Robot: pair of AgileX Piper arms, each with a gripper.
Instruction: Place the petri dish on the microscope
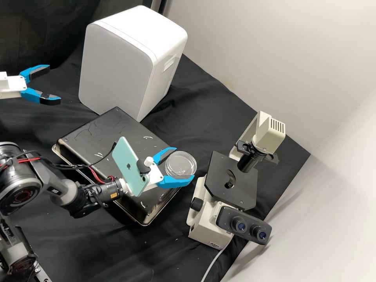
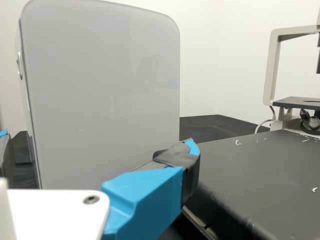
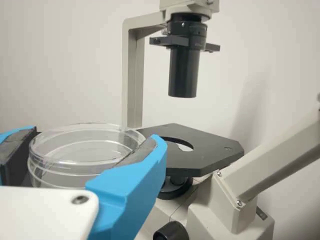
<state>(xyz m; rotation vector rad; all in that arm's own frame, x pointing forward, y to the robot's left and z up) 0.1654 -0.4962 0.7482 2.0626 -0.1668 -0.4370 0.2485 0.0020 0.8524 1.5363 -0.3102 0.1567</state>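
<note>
**Dish in the pincer, stage not yet reached**

The right gripper (image 1: 183, 163) has the petri dish (image 1: 180, 164) pinched across its width, one blue finger on each side of the round wall. The dish sits level, over the right corner of the dark tray (image 1: 90, 137), just beside the microscope (image 1: 213, 225) but not touching it. From the right wrist view it looks abt level w/ the black stage (image 3: 200, 147), w/ the stage hole under the dark lens tube (image 3: 184, 60).

The left gripper (image 1: 53, 84) hangs well apart, near the white box (image 1: 129, 58), fingers spread, holding nothing.

Handling, as I judge it: the dish is clear, thin-walled, v. light, stiff but brittle. Squeeze too hard and the wall prob. cracks; too soft and the slick side slips thru the pads. It looks like 2 stacked parts, lid over base, so a hold on the lid alone could let the base drop; can't tell which part the fingers bear on. Best hold is what it has: opposite sides, low on the wall, kept flat. Set-down wants it flat on the stage, centred over the hole, w/ room under the lens tube.
</note>
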